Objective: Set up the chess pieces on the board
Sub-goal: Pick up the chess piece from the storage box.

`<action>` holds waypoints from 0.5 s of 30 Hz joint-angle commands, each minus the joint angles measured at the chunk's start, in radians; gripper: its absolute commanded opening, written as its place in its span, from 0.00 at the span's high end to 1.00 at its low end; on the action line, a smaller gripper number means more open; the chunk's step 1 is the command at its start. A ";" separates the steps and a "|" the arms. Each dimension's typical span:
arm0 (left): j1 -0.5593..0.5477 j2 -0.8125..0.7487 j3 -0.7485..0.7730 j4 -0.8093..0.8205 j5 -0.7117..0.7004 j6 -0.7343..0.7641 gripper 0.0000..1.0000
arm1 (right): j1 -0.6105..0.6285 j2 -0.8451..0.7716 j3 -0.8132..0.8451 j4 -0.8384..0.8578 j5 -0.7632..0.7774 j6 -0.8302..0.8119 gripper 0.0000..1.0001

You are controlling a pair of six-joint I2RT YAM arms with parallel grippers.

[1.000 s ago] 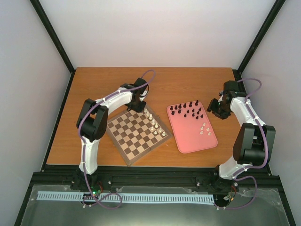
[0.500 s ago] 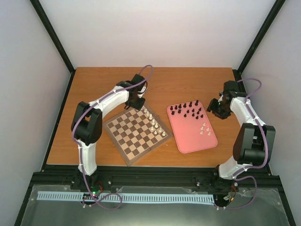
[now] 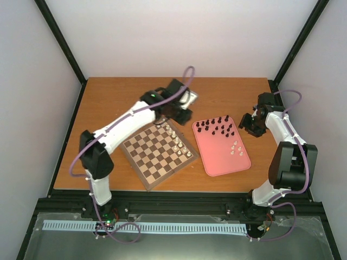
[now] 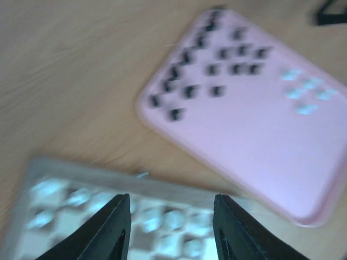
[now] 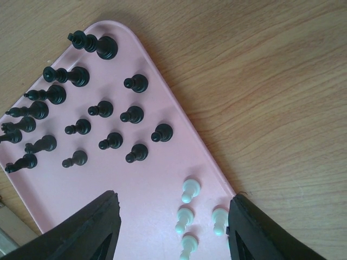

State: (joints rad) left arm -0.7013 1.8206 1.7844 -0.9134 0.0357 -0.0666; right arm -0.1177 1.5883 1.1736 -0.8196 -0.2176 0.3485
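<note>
The board (image 3: 147,181) lies left of centre, with several white chess pieces (image 3: 178,142) in a row along its right edge. A pink tray (image 3: 223,160) to its right holds several black pieces (image 3: 217,127) and a few white pawns (image 3: 235,147). My left gripper (image 3: 181,115) hovers over the board's far right corner, open and holding nothing; its view is blurred and shows the board edge (image 4: 81,168) and the tray (image 4: 260,146). My right gripper (image 3: 247,124) hangs open and empty above the table just right of the tray.
The brown tabletop (image 3: 108,103) is bounded by black frame rails and white walls. The tray's raised rim (image 5: 184,130) runs next to bare wood (image 5: 271,81) on its right.
My left arm has swung right from the board's far corner towards the tray, and its jaws have opened. The right arm has not moved.
</note>
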 commanded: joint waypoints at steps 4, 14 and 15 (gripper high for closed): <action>-0.218 0.221 0.182 -0.003 0.213 0.042 0.58 | -0.008 0.010 0.048 -0.010 0.028 0.004 0.43; -0.343 0.512 0.362 0.034 0.337 0.002 0.60 | -0.008 0.034 0.070 -0.007 0.043 -0.012 0.43; -0.348 0.539 0.386 0.039 0.341 -0.006 0.60 | -0.007 0.034 0.072 -0.009 0.048 -0.016 0.43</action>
State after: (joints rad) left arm -1.0149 2.2902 2.0609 -0.9039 0.3172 -0.0494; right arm -0.1177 1.6096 1.2186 -0.8234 -0.1944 0.3477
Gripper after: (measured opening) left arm 0.403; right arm 0.570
